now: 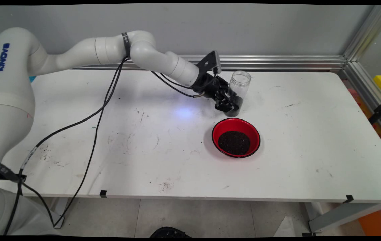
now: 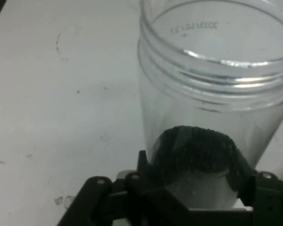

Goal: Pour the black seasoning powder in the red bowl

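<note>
We are seeing the black two-finger gripper [image 1: 229,104] reaching in from the upper left and gripping a clear plastic jar [image 1: 238,87] low on its body, the jaws closing around the lower part of the jar on either side. The jar is standing roughly upright on the white desk [image 1: 311,140], toward the far side and right of centre, with its threaded mouth open and no lid on it. In the hand view the jar [image 2: 212,94] is filling roughly the right half of the frame, and a dark granular material [image 2: 198,153] is sitting in its lower part, heaped unevenly against the wall nearest the gripper [image 2: 193,188]. Just in front of the jar, nearer the camera, a red bowl [image 1: 236,137] with a dark rim is resting on the desk, apart from the jar and holding a round patch of the same kind of dark granules [image 1: 234,143]. Black cables [image 1: 100,113] are hanging from the arm and trailing across the left part of the desk.
</note>
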